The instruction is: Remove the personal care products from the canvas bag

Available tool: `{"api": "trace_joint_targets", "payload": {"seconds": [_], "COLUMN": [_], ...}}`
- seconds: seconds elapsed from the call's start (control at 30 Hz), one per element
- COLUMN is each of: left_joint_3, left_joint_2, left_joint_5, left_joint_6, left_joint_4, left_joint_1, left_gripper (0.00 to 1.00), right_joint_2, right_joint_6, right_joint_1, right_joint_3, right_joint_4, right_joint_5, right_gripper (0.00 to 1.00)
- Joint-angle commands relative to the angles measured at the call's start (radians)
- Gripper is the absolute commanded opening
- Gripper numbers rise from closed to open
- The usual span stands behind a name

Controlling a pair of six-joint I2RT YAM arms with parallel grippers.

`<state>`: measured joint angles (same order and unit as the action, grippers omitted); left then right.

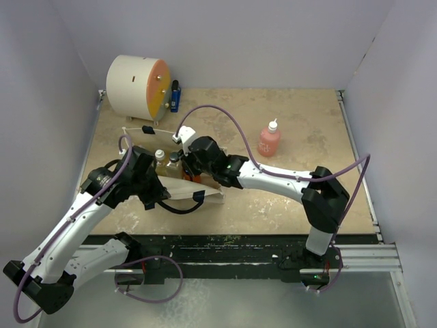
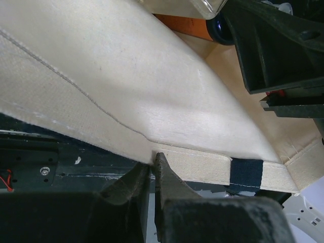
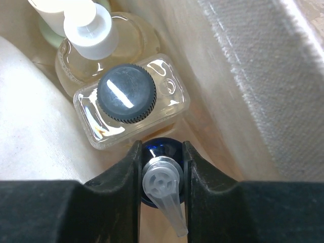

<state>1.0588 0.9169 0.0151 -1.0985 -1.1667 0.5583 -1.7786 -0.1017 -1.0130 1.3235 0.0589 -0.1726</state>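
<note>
Clamping the cream canvas bag [image 2: 126, 76], the left pincer [image 2: 152, 166] pinches its rim; the right pincer [image 3: 161, 151] grips the orange bottle [image 3: 162, 177] by its dark-blue cap.

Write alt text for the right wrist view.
The right pincer grips a blue-capped bottle by its cap, inside the canvas bag. Just beyond it stand a clear bottle with a dark ribbed cap and a yellowish bottle with a white cap. The bag's fabric wall rises on the right.
</note>
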Motion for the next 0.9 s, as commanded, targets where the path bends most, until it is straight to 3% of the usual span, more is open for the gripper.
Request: {"api": "trace_joint_targets", "payload": {"seconds": [0.0, 0.17, 0.43, 0.5, 0.63, 0.87], "left_joint_3": [0.044, 0.037, 0.038, 0.039, 0.045, 0.054], "left_joint_2": [-0.019, -0.032, -0.051, -0.066, -0.1, -0.124], "left_joint_5": [-0.009, -0.022, -0.05, -0.058, -0.063, -0.055], "left_joint_6": [-0.002, -0.003, 0.002, 0.004, 0.009, 0.006], "left_joint_4": [-0.002, 0.013, 0.013, 0.017, 0.021, -0.001], "left_joint_1": [-0.002, -0.001, 0.0, -0.002, -0.001, -0.001], "left_gripper": [0.11, 0.23, 0.72, 0.8, 0.88, 0.89], "right_joint_2": [0.067, 0.088, 0.139, 0.148, 0.164, 0.22], "right_joint_6": [-0.034, -0.089, -0.201, -0.227, -0.314, -0.469], "right_joint_1": [0.0, 0.0, -0.001, -0.001, -0.001, 0.005], "right_joint_3": [0.007, 0.094, 0.286, 0.34, 0.457, 0.665], "right_joint_4": [-0.062, -0.12, -0.299, -0.358, -0.521, -0.764], "right_joint_5": [-0.004, -0.03, -0.113, -0.141, -0.157, -0.212], "right_gripper": [0.0, 0.0, 0.0, 0.0, 0.0, 0.0]}}
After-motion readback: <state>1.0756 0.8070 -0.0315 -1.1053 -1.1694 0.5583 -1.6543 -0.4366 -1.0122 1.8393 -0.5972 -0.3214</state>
